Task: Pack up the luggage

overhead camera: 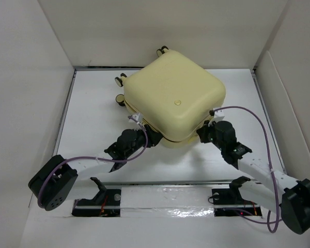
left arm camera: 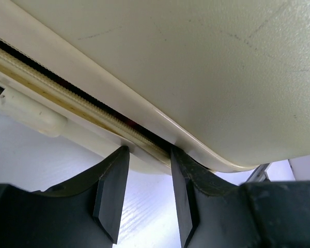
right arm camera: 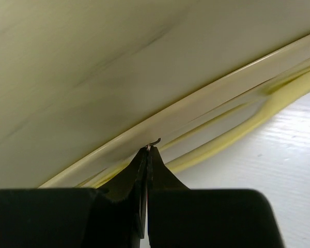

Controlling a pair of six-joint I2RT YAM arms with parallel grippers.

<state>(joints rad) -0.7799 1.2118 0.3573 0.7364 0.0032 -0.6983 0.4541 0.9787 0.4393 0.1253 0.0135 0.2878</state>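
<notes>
Luggage [overhead camera: 173, 101] lies closed mid table [overhead camera: 93, 103], corner twd me. My left end effector [left arm camera: 149, 152] is spread at the seam, prob. to steady the shell. My right end effector [right arm camera: 147, 151] is pressed together, pinching a thin metal zip pull [right arm camera: 155, 141], I think for closing.

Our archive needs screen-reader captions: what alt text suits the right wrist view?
The right pincer, shut, pinches a thin metal zipper pull at the seam of the pale-yellow suitcase, which fills the frame above a white table.
</notes>
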